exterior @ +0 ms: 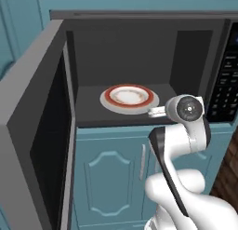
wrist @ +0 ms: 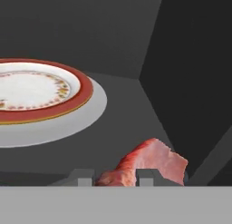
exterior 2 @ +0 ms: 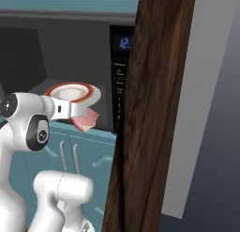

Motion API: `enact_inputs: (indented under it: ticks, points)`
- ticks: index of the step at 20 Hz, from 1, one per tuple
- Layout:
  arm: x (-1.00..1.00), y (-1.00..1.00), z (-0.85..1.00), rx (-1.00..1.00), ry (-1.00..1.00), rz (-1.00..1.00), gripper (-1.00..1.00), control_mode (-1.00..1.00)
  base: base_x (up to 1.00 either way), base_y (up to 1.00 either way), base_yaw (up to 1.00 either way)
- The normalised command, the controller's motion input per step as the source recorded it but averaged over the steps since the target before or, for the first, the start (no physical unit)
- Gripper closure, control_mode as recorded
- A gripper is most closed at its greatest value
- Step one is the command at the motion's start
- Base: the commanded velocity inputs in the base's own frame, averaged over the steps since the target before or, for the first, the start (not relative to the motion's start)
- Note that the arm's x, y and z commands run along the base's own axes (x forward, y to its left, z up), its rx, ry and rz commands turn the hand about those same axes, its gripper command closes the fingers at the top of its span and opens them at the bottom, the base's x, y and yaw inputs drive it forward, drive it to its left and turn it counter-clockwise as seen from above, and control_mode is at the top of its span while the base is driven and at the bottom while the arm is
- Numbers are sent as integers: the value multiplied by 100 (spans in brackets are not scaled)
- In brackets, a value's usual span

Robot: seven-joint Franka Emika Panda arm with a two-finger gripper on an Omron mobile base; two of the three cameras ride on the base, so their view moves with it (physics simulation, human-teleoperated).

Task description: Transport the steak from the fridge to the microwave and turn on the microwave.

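One plate (exterior: 129, 96) with a red rim sits on the pale turntable (exterior: 108, 102) inside the open microwave (exterior: 139, 43) in the left base view, just beyond and to the left of the arm's hand. The microwave's door (exterior: 37, 131) hangs swung out far to the left of the hand, and the black button panel (exterior: 227, 80) stands just to the hand's right. The white wrist hides the fingers from this side, so the jaws cannot be judged here. Below the hand is a teal cupboard (exterior: 111, 178).

From the right base view, the gripper (exterior 2: 78, 114) reaches toward the front edge of the microwave floor, and the steak (exterior 2: 86, 119) hangs from it, a red-pink lump at and just under the fingertips. The plate lies right behind and slightly above the gripper. The button panel is close on the gripper's right, and a dark wooden panel (exterior 2: 150, 109) rises nearer the camera, further right.

Looking along the hand, two grey finger tips (wrist: 85, 178) rise at the bottom with the steak pinched between them, the jaws partly closed on the meat; its ragged pink edge sticks up and out to the right of the fingers. Ahead and to the left is the plate on the turntable; straight ahead and to the right are the dark inner walls of the microwave.
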Motion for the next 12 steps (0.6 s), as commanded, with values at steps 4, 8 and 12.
enact_inputs:
  ticks: [4, 8, 12]
  points:
    - [0, 0, 0, 0, 0, 0, 100, 100, 12, -8, 18]
    - [0, 0, 0, 0, 0, 0, 100, 100, 0, -8, 38]
    - [0, 0, 0, 0, 0, 0, 100, 100, 0, 0, 39]
